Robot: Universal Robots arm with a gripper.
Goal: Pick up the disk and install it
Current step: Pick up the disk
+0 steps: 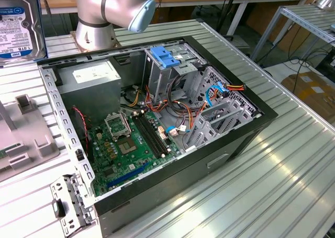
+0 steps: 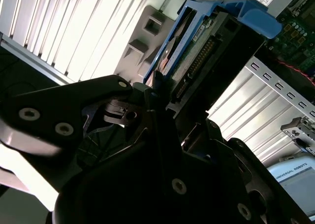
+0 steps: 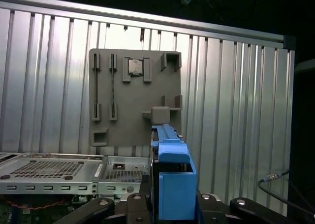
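End effector (image 3: 172, 207) was closed on the disk (image 3: 172, 175), its long axis running straight out from the jaws. The disk hung at the exterior view's left, outside the computer case (image 1: 209, 159), with the drive cage (image 1: 175, 70) well apart toward the exterior view's right.

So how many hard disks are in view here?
1: the disk, at the exterior view's upper left, outside the open computer case, held in the gripper. Others may be hidden in its drive cage.

Blue-railed labelled disk (image 1: 18, 29), upright, aloft
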